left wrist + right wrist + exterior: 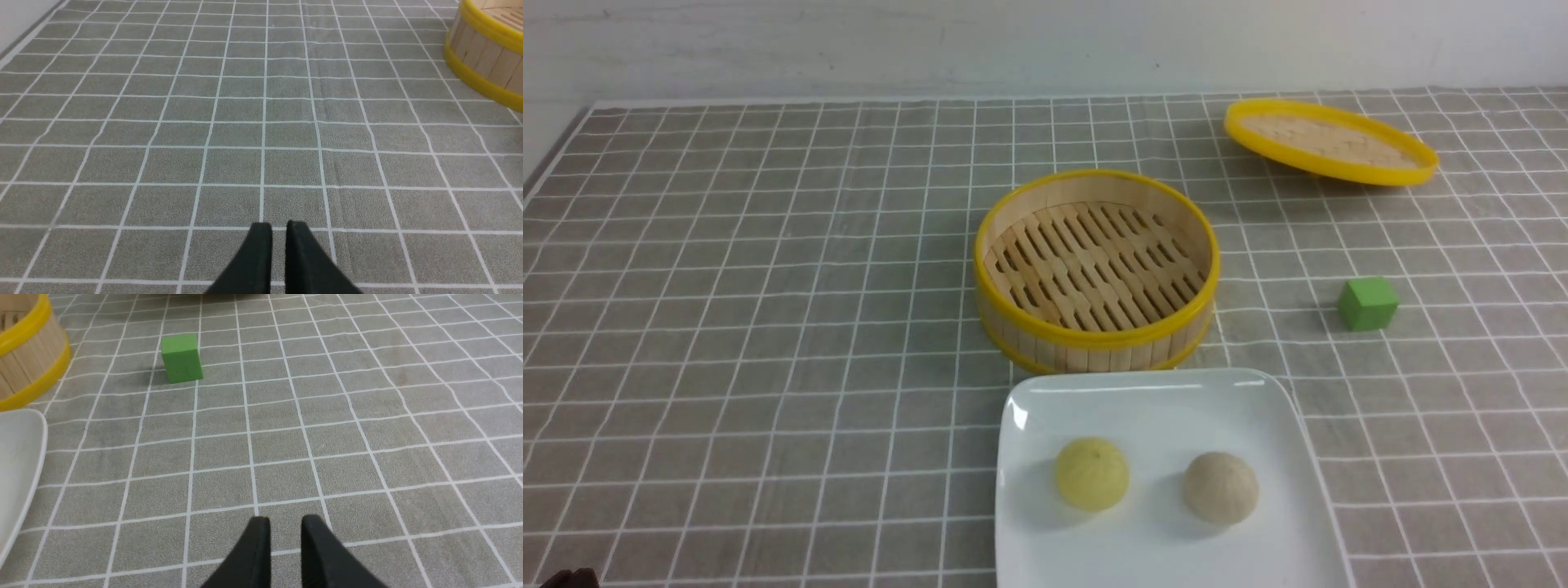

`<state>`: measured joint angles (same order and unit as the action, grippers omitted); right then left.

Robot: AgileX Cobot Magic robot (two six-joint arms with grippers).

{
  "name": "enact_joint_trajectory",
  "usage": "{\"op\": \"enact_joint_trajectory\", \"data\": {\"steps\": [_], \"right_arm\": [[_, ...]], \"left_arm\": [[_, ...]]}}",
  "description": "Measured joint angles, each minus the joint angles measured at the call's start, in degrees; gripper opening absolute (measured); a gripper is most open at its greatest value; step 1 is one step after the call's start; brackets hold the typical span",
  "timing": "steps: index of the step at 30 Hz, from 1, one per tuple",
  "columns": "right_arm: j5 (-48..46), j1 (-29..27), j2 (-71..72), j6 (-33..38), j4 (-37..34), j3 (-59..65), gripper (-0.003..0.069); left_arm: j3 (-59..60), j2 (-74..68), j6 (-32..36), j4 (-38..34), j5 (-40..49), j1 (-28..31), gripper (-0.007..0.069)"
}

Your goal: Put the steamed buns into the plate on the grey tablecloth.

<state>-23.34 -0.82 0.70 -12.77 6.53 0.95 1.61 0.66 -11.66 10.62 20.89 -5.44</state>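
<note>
Grey cloth (768, 327) with a white grid is spread over the whole worktop. On it, at the near edge of the front view, a glossy white plate (1160, 392) is set, and both buns are seen lying in it: the pale yellow bun (1092, 474) to the left and the beige bun (1221, 487) to the right, near each other but apart. Just behind the plate an empty bamboo steamer (1094, 269) with a yellow rim is placed, close to the plate's far edge. Its yellow-rimmed lid (1330, 141) is seen farther back on the right, tilted. A green cube (1367, 303) is found on the cloth to the right of the steamer, well apart from the plate.

Only a small dark bit of the left arm is seen in the front view, at the bottom left corner. In the left wrist view the left gripper (278, 228) is shown over bare cloth, its fingers parted by a narrow gap, with nothing between them. In the right wrist view the right gripper (285, 522) is shown likewise over bare cloth, its fingers slightly wider apart and holding nothing.
</note>
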Motion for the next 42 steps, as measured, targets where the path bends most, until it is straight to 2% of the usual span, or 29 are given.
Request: {"op": "enact_joint_trajectory", "data": {"steps": [42], "right_arm": [[0.00, 0.00, 0.00, 0.00, 0.00, 0.00, 0.0191]], "left_arm": [[-0.10, 0.00, 0.00, 0.00, 0.30, 0.00, 0.0127]]}}
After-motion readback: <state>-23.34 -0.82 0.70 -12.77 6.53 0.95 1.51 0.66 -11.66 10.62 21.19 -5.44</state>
